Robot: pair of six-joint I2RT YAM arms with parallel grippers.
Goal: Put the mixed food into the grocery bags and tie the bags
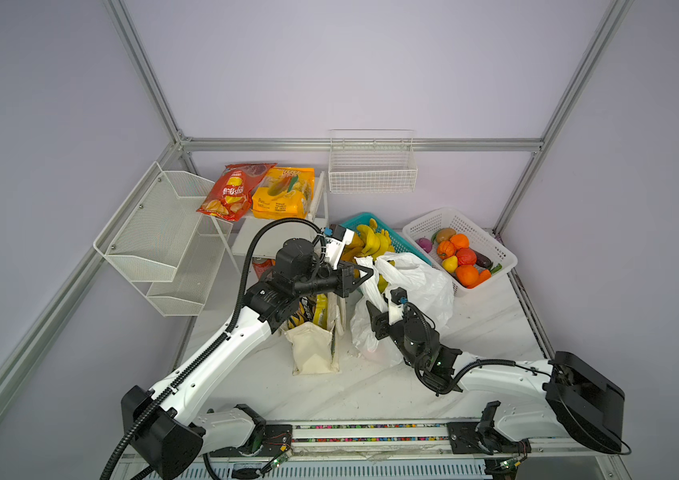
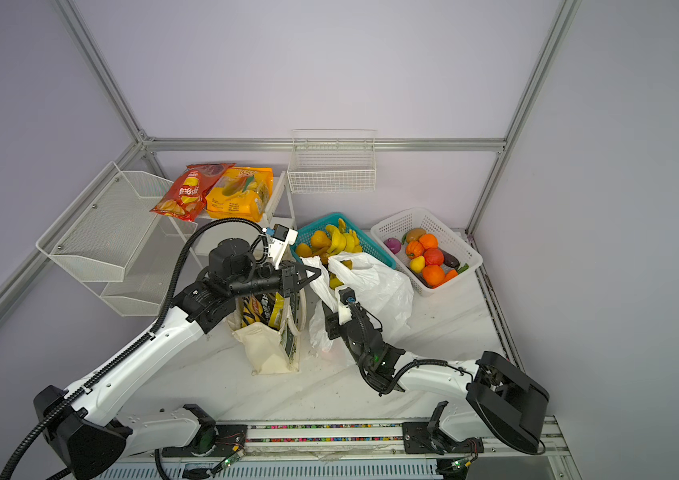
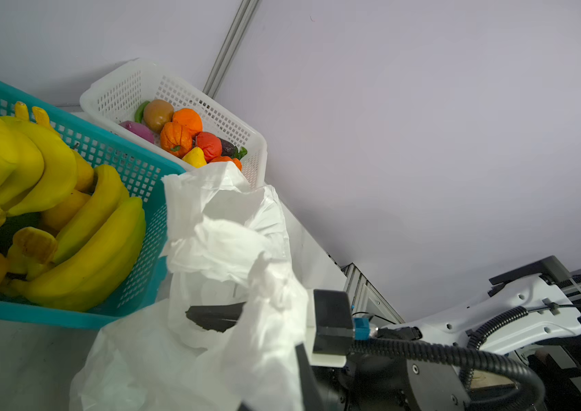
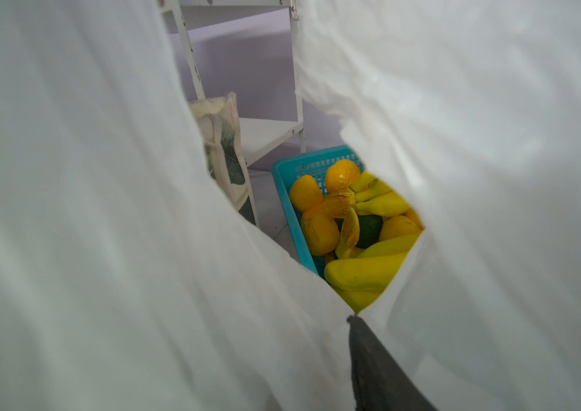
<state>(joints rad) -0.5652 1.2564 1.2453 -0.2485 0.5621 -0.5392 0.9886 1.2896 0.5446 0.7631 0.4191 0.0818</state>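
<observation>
The thin white plastic bag [image 1: 412, 286] stands mid-table with its mouth up, and something yellow [image 1: 381, 283] shows inside the mouth. My left gripper [image 1: 370, 273] is shut on the bag's left handle and holds it up. My right gripper [image 1: 374, 309] is open at the bag's mouth. One of its fingers [image 4: 370, 356] pokes under the film, and the bag covers the rest. The cream tote [image 1: 312, 349] holds the black chip bag [image 1: 300, 316] and a yellow packet [image 1: 321, 311]. Bananas [image 1: 371, 243] lie in the teal basket [image 1: 410, 251]. The eggplant [image 1: 482, 259] lies in the white basket [image 1: 491, 245].
A red chip bag [image 1: 231, 193] and an orange-yellow packet [image 1: 283, 195] sit on the white shelf at the back. A mesh rack [image 1: 163, 241] hangs on the left wall and a wire basket [image 1: 372, 166] on the back wall. A red can [image 1: 260, 266] stands behind the left arm.
</observation>
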